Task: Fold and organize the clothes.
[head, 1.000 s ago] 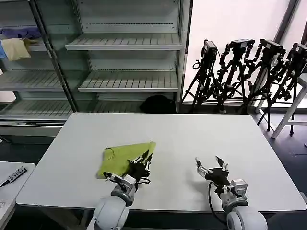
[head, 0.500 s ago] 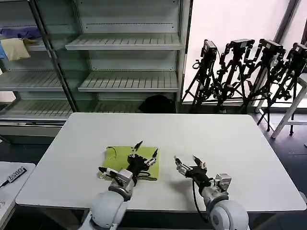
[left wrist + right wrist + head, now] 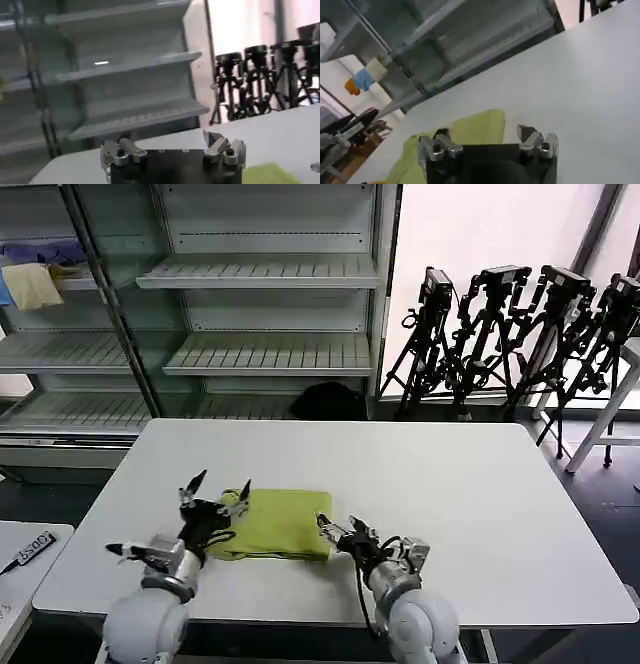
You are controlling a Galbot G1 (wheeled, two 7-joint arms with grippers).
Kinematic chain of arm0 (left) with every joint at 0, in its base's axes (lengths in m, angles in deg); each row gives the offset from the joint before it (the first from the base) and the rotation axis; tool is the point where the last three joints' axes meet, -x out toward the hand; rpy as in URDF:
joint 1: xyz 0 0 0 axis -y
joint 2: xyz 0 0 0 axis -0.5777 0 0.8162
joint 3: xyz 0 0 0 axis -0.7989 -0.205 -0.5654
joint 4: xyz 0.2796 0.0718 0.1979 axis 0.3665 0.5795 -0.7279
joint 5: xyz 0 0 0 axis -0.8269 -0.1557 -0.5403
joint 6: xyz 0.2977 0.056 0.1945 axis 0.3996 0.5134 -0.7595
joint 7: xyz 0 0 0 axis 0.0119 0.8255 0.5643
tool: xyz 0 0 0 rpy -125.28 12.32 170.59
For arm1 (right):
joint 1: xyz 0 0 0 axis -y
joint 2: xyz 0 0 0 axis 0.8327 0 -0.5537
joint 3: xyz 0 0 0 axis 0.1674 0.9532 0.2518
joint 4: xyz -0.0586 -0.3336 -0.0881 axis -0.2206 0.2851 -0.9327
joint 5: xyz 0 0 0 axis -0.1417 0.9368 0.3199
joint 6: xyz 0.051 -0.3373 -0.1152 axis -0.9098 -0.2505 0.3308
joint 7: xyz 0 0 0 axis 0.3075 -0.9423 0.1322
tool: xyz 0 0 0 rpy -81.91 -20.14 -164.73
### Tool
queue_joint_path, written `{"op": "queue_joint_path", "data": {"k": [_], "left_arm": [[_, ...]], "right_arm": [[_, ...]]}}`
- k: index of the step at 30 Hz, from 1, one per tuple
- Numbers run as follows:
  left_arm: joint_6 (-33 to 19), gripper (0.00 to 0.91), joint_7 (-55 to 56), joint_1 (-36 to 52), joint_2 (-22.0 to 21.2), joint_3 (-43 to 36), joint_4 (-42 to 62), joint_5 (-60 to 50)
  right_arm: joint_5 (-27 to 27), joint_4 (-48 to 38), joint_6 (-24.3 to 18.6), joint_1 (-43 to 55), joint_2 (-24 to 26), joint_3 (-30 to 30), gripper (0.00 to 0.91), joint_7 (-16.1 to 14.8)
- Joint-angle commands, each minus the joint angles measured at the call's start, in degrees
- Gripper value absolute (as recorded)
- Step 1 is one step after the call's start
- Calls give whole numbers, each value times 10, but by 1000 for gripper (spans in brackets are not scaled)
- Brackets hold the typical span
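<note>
The clothes, a lime yellow-green T-shirt (image 3: 278,524), lie folded into a flat rectangle on the white table (image 3: 450,474), near its front edge. My left gripper (image 3: 222,482) stands open at the shirt's left edge, with nothing between its fingers. In the left wrist view the left gripper (image 3: 167,145) is spread wide and a green corner of the shirt (image 3: 270,175) shows beside it. My right gripper (image 3: 337,524) sits open at the shirt's right front corner. In the right wrist view the right gripper (image 3: 482,139) is empty, with the shirt (image 3: 470,129) just beyond its fingers.
Grey shelving (image 3: 265,274) stands behind the table; a pale yellow cloth (image 3: 32,284) and a blue cloth (image 3: 45,251) lie on a shelf at the far left. Black tripods (image 3: 520,324) lean at the back right. A small side table (image 3: 20,569) is at the left.
The left gripper rose and moved left to the shirt's left edge. The right gripper moved left to the right corner. The shirt now lies flat as a rectangle.
</note>
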Motion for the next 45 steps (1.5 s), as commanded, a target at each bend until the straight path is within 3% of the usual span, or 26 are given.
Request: {"op": "queue_joint_path", "data": {"k": [1,3,4,11,13,29,33,45], "left_arm": [[-52,907,15,-109,0,131,-3,78],[-59,907,17,-117,1,139,1,85],[-64,907,18,-121,1,142,3,87],[-67,907,21,-125,2,154,5,96],[-67,907,21,-123,1,154,5,97],[-70,907,24,-120,-5,149,8,97],[-71,907,24,-121,-4,153,7,97],[-71,907,27,-117,-10,142,10,95]], "right_arm": [[-46,-68,4,40,-25,37,222,54],[-45,-73,4,44,-27,39,81,54],[-44,-75,3,46,-28,39,60,55],[-46,-80,4,46,-26,33,50,76],[-46,-77,3,42,-23,31,0,74],[-31,-36,3,21,-1,3,0,65],[-32,-2,4,4,35,-26,0,47],[-50,36,3,-32,118,-115,0,32]]}}
